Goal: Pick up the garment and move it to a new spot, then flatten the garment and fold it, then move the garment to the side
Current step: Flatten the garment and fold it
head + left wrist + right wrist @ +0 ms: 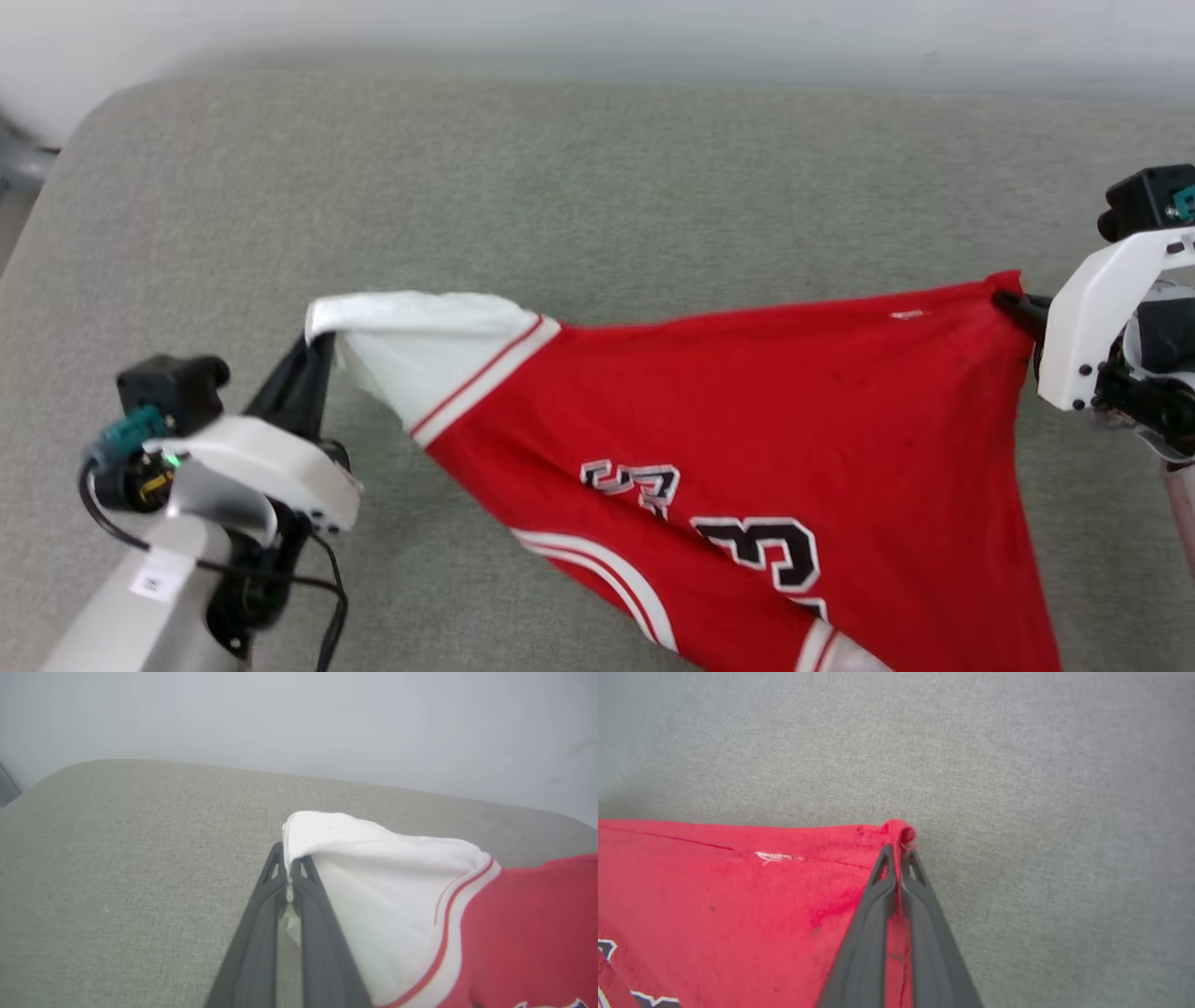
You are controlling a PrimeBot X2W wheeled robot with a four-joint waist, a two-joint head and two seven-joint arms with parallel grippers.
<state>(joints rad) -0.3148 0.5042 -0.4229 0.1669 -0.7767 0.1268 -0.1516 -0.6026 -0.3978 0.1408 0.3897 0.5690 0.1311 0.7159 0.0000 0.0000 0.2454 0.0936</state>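
Garment: the garment (747, 401) is stretched between 2 pinch points and appears lifted off the grey cushion (597, 187); its lower part sags past the head view's bottom edge.
Left gripper: the left gripper (288, 870) is clamped on the white sleeve (373, 868) at its tip.
Right gripper: the right gripper (899, 854) is closed on the red corner (901, 833).
Why: holding 2 far points likely keeps the cloth spread for laying flat.
Room: bare cushion runs ahead to the wall (597, 28); the cushion's rounded corner is near the left arm.

Wide table (597, 187) here, covered in grey-green woven fabric, rounded at the far left corner. Behind it, pale plain wall (597, 28), meeting the far edge in soft shadow. Off past that rounded corner, a dark grey shape (17, 166), too cropped to identify.
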